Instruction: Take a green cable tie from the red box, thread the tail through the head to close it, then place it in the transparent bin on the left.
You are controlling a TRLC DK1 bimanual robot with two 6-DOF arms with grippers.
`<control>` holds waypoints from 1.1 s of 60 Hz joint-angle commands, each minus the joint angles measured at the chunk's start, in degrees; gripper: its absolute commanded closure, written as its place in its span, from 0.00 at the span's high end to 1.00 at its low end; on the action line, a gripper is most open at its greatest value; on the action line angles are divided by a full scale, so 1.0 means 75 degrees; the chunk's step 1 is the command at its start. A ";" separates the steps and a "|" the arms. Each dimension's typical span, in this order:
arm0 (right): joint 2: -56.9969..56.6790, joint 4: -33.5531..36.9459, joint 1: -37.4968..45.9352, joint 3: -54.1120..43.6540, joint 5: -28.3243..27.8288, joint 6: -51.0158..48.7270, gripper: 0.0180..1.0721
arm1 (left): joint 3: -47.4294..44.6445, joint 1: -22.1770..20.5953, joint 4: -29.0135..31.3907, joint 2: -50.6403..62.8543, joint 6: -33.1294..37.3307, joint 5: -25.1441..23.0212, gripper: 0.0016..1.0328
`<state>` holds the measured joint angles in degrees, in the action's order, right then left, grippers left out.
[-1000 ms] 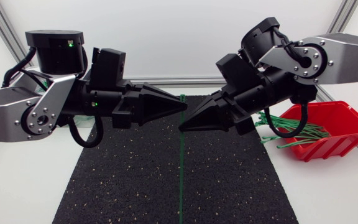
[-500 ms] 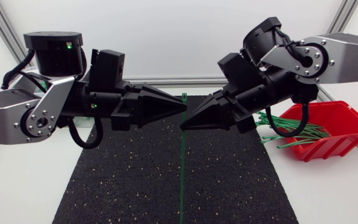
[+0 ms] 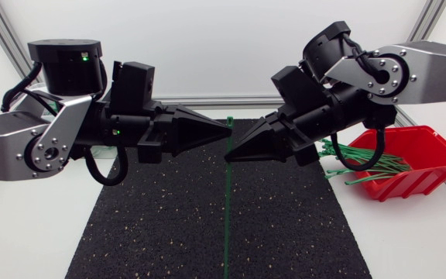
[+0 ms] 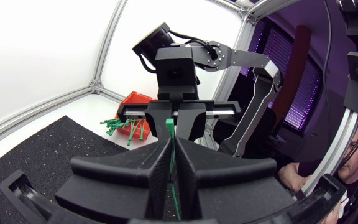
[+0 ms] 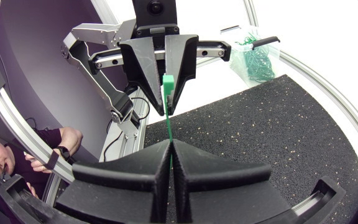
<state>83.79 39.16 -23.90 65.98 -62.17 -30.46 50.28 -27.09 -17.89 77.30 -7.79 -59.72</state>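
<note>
Green tie is hanging over the mat's midline, tail running toward its front edge. Right jaws are clamping the strap above mat centre. Left jaws are clamping it just under the head. Probably light, springy, slick, so I'd be pinching the flat faces. Red box is sitting off the mat's right edge.

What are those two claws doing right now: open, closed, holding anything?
Left gripper: closed on the green cable tie.
Right gripper: closed on the same tie.
</note>
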 commanded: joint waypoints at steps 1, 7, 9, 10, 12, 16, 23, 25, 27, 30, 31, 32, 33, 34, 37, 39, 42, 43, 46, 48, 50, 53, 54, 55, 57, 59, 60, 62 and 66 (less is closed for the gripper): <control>-0.0004 -0.0041 -0.0024 -0.0031 -0.0031 0.0006 0.06 | -0.0177 -0.0067 -0.0111 -0.0099 -0.0133 -0.0052 0.04; 0.0020 -0.0065 -0.0048 -0.0055 -0.0031 0.0006 0.06 | -0.0165 -0.0067 -0.0111 -0.0076 -0.0121 -0.0052 0.04; 0.0020 -0.0065 -0.0048 -0.0055 -0.0019 0.0006 0.06 | -0.0165 -0.0067 -0.0111 -0.0076 -0.0121 -0.0052 0.04; 0.0020 -0.0065 -0.0048 -0.0055 -0.0031 0.0006 0.06 | -0.0165 -0.0067 -0.0111 -0.0064 -0.0121 -0.0052 0.04; 0.0020 -0.0076 -0.0048 -0.0055 -0.0031 0.0006 0.06 | -0.0153 -0.0067 -0.0111 -0.0052 -0.0110 -0.0052 0.04; 0.0020 -0.0100 -0.0071 -0.0078 -0.0031 0.0006 0.06 | -0.0107 -0.0067 -0.0099 -0.0017 -0.0110 -0.0052 0.04; 0.0008 -0.0088 -0.0095 -0.0125 -0.0019 -0.0064 0.14 | 0.0011 0.0050 -0.0040 -0.0017 -0.0110 -0.0064 0.04; -0.0016 -0.0088 -0.0106 -0.0160 -0.0007 -0.0076 0.19 | 0.0057 0.0108 -0.0005 0.0006 -0.0110 -0.0088 0.04; -0.0027 -0.0088 -0.0095 -0.0160 0.0004 -0.0087 0.26 | 0.0116 0.0143 0.0053 0.0030 -0.0110 -0.0111 0.04; -0.0051 -0.0065 -0.0059 -0.0172 0.0063 -0.0111 0.45 | 0.0163 0.0237 0.0088 0.0077 -0.0074 -0.0228 0.04; -0.0062 -0.0065 -0.0048 -0.0183 0.0086 -0.0111 0.51 | 0.0175 0.0261 0.0088 0.0100 -0.0063 -0.0275 0.04; -0.0074 -0.0053 -0.0048 -0.0183 0.0110 -0.0123 0.58 | 0.0198 0.0272 0.0088 0.0123 -0.0063 -0.0310 0.04; -0.0074 -0.0041 -0.0036 -0.0183 0.0122 -0.0146 0.65 | 0.0233 0.0284 0.0100 0.0135 -0.0063 -0.0322 0.04; -0.0098 -0.0029 -0.0012 -0.0195 0.0133 -0.0146 0.71 | 0.0245 0.0319 0.0135 0.0147 -0.0074 -0.0322 0.04; -0.0156 -0.0006 0.0070 -0.0207 0.0215 -0.0158 0.88 | 0.0350 0.0343 0.0323 0.0217 -0.0074 -0.0416 0.04; -0.0168 0.0006 0.0128 -0.0207 0.0239 -0.0158 0.91 | 0.0409 0.0401 0.0381 0.0241 -0.0074 -0.0474 0.04; -0.0180 0.0064 0.0234 -0.0195 0.0274 -0.0216 0.91 | 0.0479 0.0483 0.0463 0.0264 -0.0086 -0.0486 0.04; -0.0191 0.0088 0.0292 -0.0195 0.0297 -0.0287 0.91 | 0.0491 0.0507 0.0487 0.0276 -0.0086 -0.0486 0.04; -0.0203 0.0146 0.0351 -0.0230 0.0391 -0.0498 0.95 | 0.0597 0.0612 0.0674 0.0346 -0.0086 -0.0498 0.04; -0.0215 0.0193 0.0351 -0.0254 0.0403 -0.0720 0.97 | 0.0690 0.0683 0.0792 0.0428 -0.0098 -0.0533 0.04; -0.0215 0.0240 0.0316 -0.0301 0.0626 -0.1001 0.97 | 0.0878 0.0776 0.1120 0.0580 -0.0145 -0.0627 0.04; -0.0191 0.0240 0.0034 -0.0488 0.1950 -0.1669 0.97 | 0.1100 0.0858 0.1495 0.0780 -0.0133 -0.0861 0.04; -0.0191 0.0240 -0.0036 -0.0523 0.2465 -0.1798 0.97 | 0.1136 0.0893 0.1518 0.0815 -0.0133 -0.0896 0.04; -0.0203 0.0240 -0.0083 -0.0558 0.2665 -0.1857 0.97 | 0.1171 0.0952 0.1530 0.0850 -0.0133 -0.0931 0.04; -0.0168 0.0322 -0.0153 -0.0582 0.2571 -0.1962 0.97 | 0.1218 0.1011 0.1530 0.0897 -0.0133 -0.0931 0.04; -0.0156 0.0498 -0.0165 -0.0594 0.2547 -0.2173 0.97 | 0.1253 0.1069 0.1530 0.0944 -0.0133 -0.0931 0.04; -0.0156 0.0510 -0.0153 -0.0617 0.2559 -0.2220 0.97 | 0.1300 0.1104 0.1542 0.0991 -0.0145 -0.0931 0.04; -0.0203 0.0510 -0.0165 -0.0687 0.2571 -0.2349 0.97 | 0.1358 0.1151 0.1588 0.1049 -0.0145 -0.0943 0.04; -0.0367 0.0638 -0.0212 -0.0828 0.2794 -0.2724 0.97 | 0.1475 0.1186 0.1729 0.1096 -0.0145 -0.0943 0.04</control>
<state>82.39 42.54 -25.10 61.60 -42.57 -46.15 58.81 -18.76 -5.74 84.38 -7.95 -65.76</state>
